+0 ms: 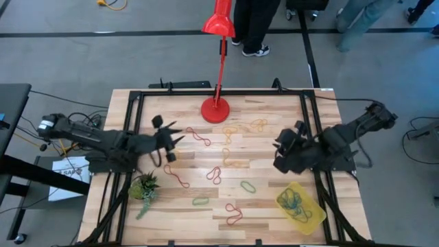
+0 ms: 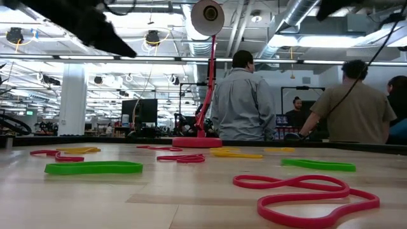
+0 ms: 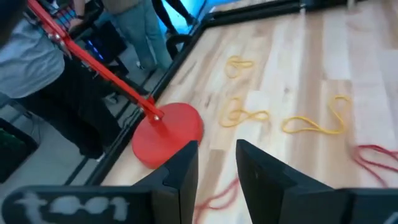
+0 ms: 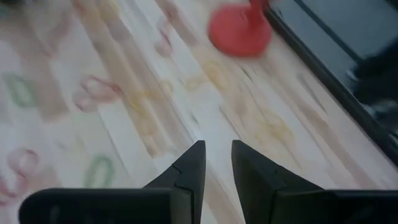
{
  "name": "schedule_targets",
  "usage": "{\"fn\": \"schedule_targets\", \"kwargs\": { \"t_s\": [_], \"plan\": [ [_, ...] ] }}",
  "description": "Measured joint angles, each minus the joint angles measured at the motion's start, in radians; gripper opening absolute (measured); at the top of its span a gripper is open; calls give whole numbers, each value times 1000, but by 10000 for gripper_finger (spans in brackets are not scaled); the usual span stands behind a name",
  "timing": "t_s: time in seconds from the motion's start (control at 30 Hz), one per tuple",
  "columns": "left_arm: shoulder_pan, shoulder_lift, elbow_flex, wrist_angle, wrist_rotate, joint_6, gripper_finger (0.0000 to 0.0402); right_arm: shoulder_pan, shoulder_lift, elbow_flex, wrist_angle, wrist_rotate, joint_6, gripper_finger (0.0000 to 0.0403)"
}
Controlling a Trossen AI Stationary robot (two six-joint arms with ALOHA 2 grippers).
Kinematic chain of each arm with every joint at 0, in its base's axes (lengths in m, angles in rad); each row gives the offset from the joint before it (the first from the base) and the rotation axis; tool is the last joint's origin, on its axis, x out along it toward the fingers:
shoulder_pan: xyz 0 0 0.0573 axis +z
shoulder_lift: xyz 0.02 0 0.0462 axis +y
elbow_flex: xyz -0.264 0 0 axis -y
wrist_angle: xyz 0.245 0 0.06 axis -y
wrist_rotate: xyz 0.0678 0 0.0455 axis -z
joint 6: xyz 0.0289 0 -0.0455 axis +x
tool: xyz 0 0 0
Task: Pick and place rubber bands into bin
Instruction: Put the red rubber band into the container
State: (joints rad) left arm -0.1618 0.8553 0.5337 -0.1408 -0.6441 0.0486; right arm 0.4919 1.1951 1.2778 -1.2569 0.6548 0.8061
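Room: open workshop beyond the surface (image 1: 274, 137), with people (image 2: 243, 102) standing at the far edge, backs turned.
Surface: pale wood planks inside a dark frame.
Lamp: red round base (image 1: 216, 110) near the far edge, with a red stem and shade leaning out past that edge.
Plant: small green leafy sprig (image 1: 144, 188) at the near left.
Rubber bands: loose loops (image 1: 215, 174) spread over the middle of the surface in red, yellow and green; yellow ones (image 3: 245, 116) near the lamp base, red and green ones nearer the front edge.
Bin: translucent yellow tray (image 1: 314, 218) at the near right corner, with a tangle of dark and green bands inside.
Left end effector (image 1: 174, 141): raised over the left half, pointing toward the lamp base, fingers (image 3: 181, 177) parted with a clear gap, nothing between them.
Right end effector (image 1: 280, 152): raised over the right half, just beyond the bin, fingers (image 4: 191, 167) a narrow gap apart, nothing between them.
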Motion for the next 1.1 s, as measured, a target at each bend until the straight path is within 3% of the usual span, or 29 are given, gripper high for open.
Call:
{"fn": "schedule_targets", "kwargs": {
  "t_s": [0.2,0.27,0.47,0.57,0.83,1.1],
  "plan": [
    [269,199,2,117,374,48,100,-95,-79,0,240,-41,-221,72],
    [325,294,2,176,431,41,100,-117,-79,-13,322,-68,-279,72],
    [395,575,14,333,455,99,100,-187,-77,-202,703,-400,-569,72],
    [410,681,52,344,456,137,100,-237,-77,-292,839,-507,-666,72],
    [434,859,146,347,561,146,100,-430,-81,-473,1061,-697,-702,72],
    [434,867,158,323,553,158,100,-481,31,-614,1184,-704,-580,72]
  ]
}}
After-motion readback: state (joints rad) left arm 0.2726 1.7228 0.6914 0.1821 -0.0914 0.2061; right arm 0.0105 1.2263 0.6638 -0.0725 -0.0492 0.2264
